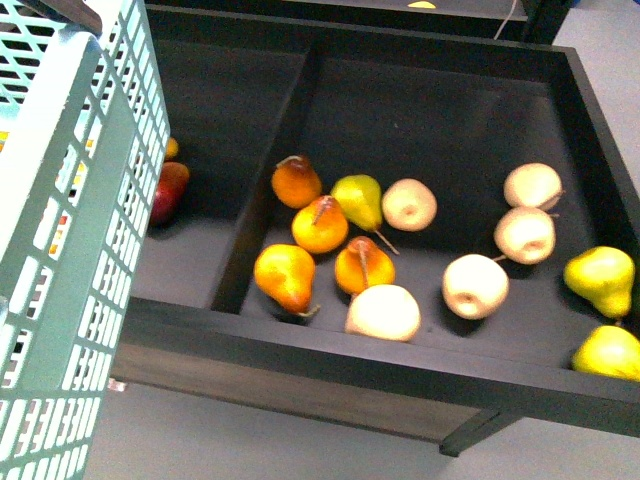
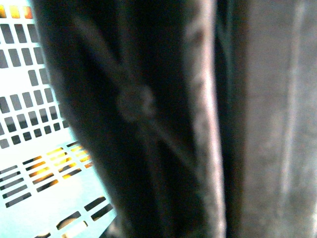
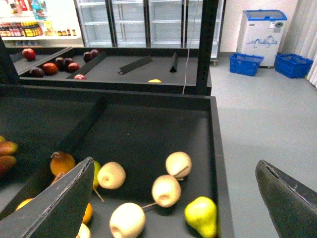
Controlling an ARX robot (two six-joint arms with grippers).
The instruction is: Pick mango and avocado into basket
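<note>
The teal slotted basket (image 1: 70, 250) hangs tilted at the far left, beside the black bin. My left gripper is shut on the basket. Its view shows only a dark blurred shape (image 2: 148, 124) close to the lens and the basket's slotted wall (image 2: 29, 124), with yellow-orange showing through the slots. A red-orange fruit (image 1: 170, 190), possibly a mango, lies in the bin's left compartment just behind the basket. Similar elongated fruit (image 3: 7, 148) show in the right wrist view. No avocado is in view. My right gripper (image 3: 171, 208) is open and empty above the bin's right compartment.
The black bin (image 1: 330, 350) has a divider (image 1: 265, 200). Its right part holds orange pears (image 1: 285, 275), yellow-green pears (image 1: 600, 280) and pale apples (image 1: 475, 285). Behind it are a second bin with dark red fruit (image 3: 59, 64), a black post (image 3: 207, 44) and blue baskets (image 3: 245, 63).
</note>
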